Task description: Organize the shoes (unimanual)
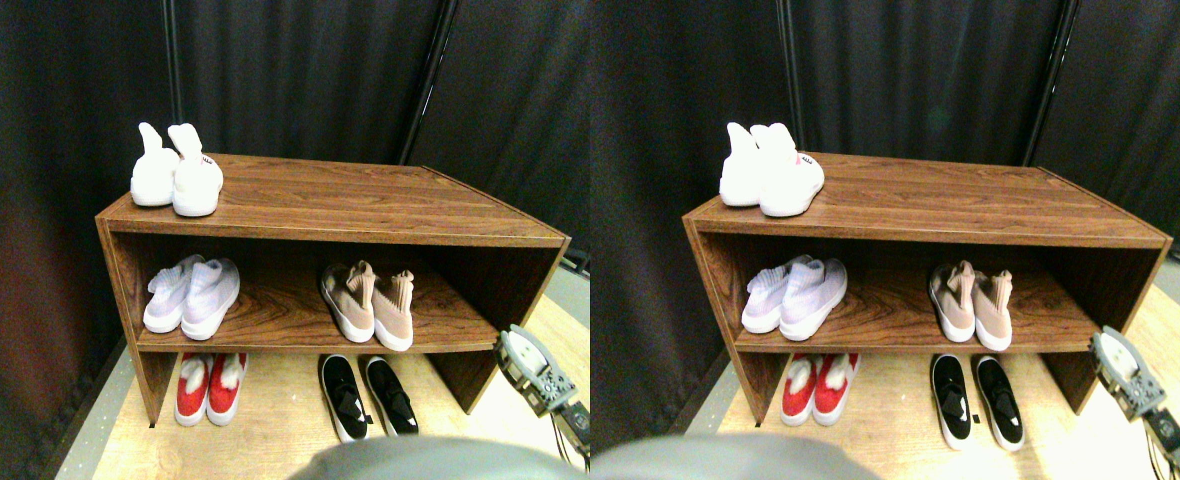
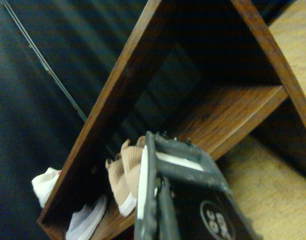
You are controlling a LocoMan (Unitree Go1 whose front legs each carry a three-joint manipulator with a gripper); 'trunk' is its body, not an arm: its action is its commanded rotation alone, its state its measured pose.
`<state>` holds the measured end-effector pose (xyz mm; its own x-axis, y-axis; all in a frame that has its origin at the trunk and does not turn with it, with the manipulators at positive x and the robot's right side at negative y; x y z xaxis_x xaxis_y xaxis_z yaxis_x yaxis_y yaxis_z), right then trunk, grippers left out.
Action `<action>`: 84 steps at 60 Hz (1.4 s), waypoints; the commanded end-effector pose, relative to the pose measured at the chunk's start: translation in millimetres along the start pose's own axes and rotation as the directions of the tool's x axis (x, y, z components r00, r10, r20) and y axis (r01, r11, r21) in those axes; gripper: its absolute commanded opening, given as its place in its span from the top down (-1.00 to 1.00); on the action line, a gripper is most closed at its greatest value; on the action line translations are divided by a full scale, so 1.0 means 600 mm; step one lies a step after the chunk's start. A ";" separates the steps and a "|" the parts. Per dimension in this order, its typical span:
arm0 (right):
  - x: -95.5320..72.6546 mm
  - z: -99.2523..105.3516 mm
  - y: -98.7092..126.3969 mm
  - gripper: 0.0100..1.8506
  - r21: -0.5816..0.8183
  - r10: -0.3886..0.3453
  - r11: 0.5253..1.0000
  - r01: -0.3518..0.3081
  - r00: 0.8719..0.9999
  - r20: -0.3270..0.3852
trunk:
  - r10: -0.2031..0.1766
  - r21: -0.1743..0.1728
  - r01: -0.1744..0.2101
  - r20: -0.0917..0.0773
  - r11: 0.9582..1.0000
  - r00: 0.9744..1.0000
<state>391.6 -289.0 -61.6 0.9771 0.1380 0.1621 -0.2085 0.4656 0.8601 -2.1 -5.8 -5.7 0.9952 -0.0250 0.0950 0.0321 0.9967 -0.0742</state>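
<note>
Five pairs of shoes sit in order on and around the wooden shelf unit. Up on its top board, at ten o'clock in the stereo view, the white pair stands heels up, the two shoes touching. On the middle shelf the pale-lavender pair lies at nine o'clock, with the dusty-pink pair well apart from it near the centre. Down on the pale wooden floor, under the shelf, the red pair sits at seven o'clock and the black slip-ons at five, toes pointing outward. The right claw hangs at four o'clock, just beside the unit's right side panel, touching no shoe; whether its jaws are parted or closed cannot be told. A dark curtain hangs behind everything.
</note>
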 end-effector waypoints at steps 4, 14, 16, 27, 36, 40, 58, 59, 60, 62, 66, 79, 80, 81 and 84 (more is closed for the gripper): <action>-0.020 -0.013 -0.015 0.94 0.044 0.009 0.999 -0.009 1.000 -0.015 | 0.009 -0.015 -0.010 -0.034 1.000 0.999; -0.025 -0.040 -0.060 0.94 0.098 -0.047 0.994 0.050 0.998 -0.037 | 0.013 -0.013 -0.014 -0.069 1.000 0.998; -0.025 -0.042 -0.066 0.94 0.100 -0.067 0.992 0.070 0.997 -0.035 | 0.014 -0.015 -0.015 -0.075 1.000 0.997; -0.012 -0.057 -0.130 0.94 0.163 -0.171 0.971 0.175 0.985 -0.039 | 0.022 -0.017 -0.023 -0.096 1.000 0.995; 0.018 -0.073 -0.195 0.94 0.255 -0.266 0.934 0.252 0.964 0.022 | 0.027 -0.019 -0.029 -0.100 0.999 0.995; 0.030 -0.078 -0.213 0.94 0.305 -0.287 0.914 0.267 0.958 0.023 | 0.027 -0.019 -0.029 -0.100 0.999 0.995; 0.078 -0.077 -0.266 0.94 0.326 -0.389 0.880 0.345 0.918 0.081 | 0.031 -0.023 -0.034 -0.098 0.999 0.995; 0.079 -0.077 -0.266 0.94 0.327 -0.394 0.879 0.348 0.915 0.086 | 0.035 -0.024 -0.037 -0.096 0.999 0.995; 0.082 -0.076 -0.269 0.94 0.334 -0.401 0.875 0.351 0.912 0.093 | 0.035 -0.024 -0.037 -0.096 0.999 0.995; 0.086 -0.075 -0.273 0.94 0.339 -0.406 0.872 0.354 0.909 0.096 | 0.035 -0.024 -0.037 -0.096 0.999 0.995; 0.092 -0.073 -0.280 0.94 0.340 -0.416 0.868 0.361 0.904 0.103 | 0.035 -0.024 -0.037 -0.096 0.999 0.995; 0.091 -0.075 -0.289 0.94 0.341 -0.483 0.841 0.420 0.867 0.124 | 0.046 -0.032 -0.049 -0.095 0.998 0.994; 0.091 -0.075 -0.289 0.94 0.341 -0.483 0.841 0.420 0.867 0.124 | 0.046 -0.033 -0.050 -0.096 0.998 0.994; 0.089 -0.076 -0.289 0.94 0.340 -0.485 0.840 0.423 0.865 0.124 | 0.047 -0.034 -0.050 -0.096 0.998 0.994; 0.083 -0.088 -0.285 0.94 0.344 -0.486 0.835 0.430 0.869 0.094 | 0.049 -0.036 -0.052 -0.096 0.998 0.994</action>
<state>474.4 -323.9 -232.0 0.9387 -0.2194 -0.2659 0.3012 0.1472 0.9421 -3.2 -4.3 -2.6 0.9999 0.0043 0.0140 -0.0030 0.9956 -0.0936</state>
